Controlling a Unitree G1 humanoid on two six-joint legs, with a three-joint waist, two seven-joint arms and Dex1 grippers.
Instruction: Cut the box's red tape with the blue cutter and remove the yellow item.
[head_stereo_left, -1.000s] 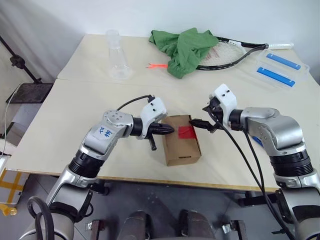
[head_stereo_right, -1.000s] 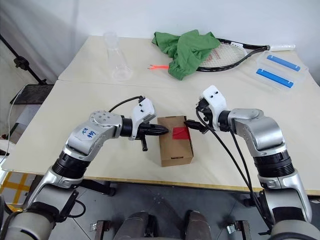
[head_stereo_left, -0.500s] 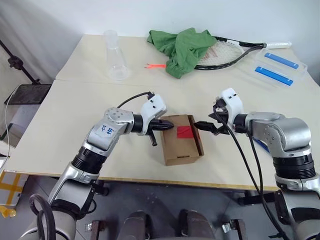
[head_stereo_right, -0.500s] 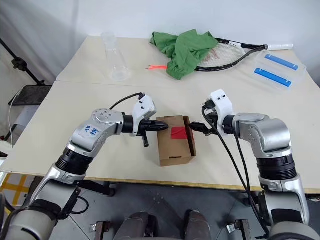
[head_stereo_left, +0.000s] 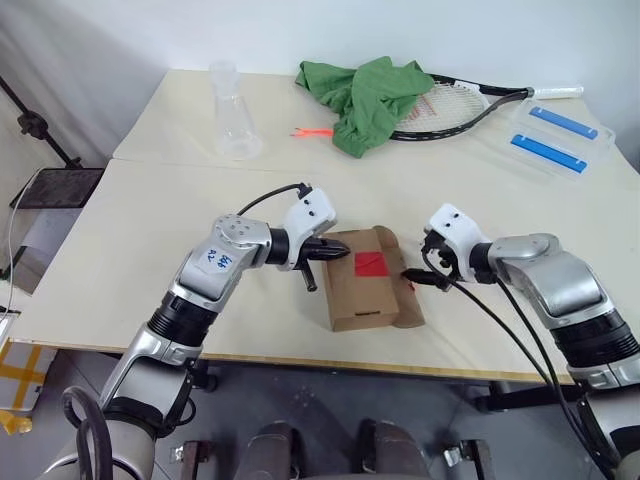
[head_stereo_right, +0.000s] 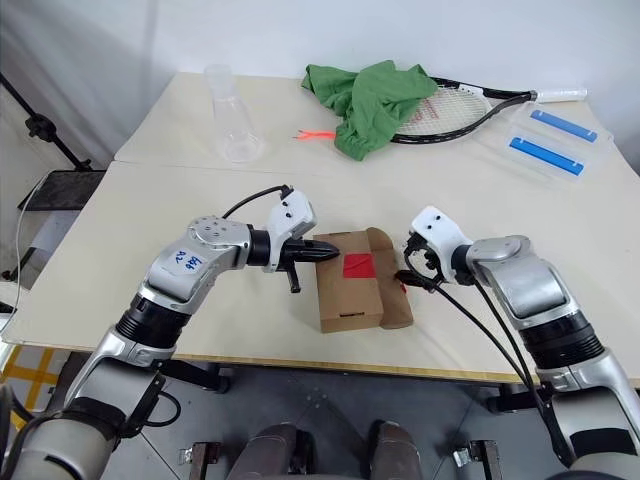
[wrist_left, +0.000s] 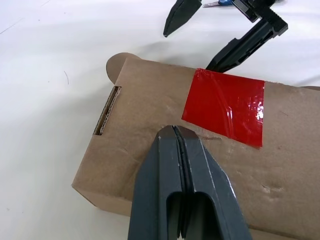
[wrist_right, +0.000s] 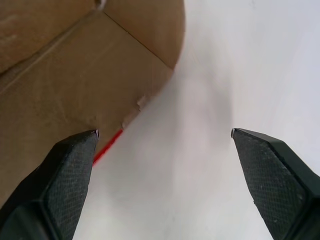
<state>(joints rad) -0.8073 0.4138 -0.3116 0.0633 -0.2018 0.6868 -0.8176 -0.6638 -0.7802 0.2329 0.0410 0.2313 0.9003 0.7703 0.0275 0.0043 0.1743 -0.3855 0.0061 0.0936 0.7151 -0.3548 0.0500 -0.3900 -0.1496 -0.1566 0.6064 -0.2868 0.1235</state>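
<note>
Left gripper, fingers pressed together on nothing, tips resting on or just above the top face of the box, beside the red tape. Right gripper, jaws spread wide and empty, at the box's right side, where a flap is folded out; in the right wrist view one finger sits over this cardboard, the other over bare table. The box lies close to the table's near edge, roughly midway along it, red tape uppermost.

Handling, as judged: the box is thin corrugated card, light and easily pushed, so it will slide unless pinned from above; its walls will crumple under a hard squeeze. Best hold is across the two short ends, away from the open flap side, or a downward press on the top face clear of the tape. The flap is floppy and gives no firm purchase. The tape looks glossy and taut, and offers no grip.

Neither the blue cutter nor the yellow item can be identified with confidence here; the latter presumably lies inside the box.
</note>
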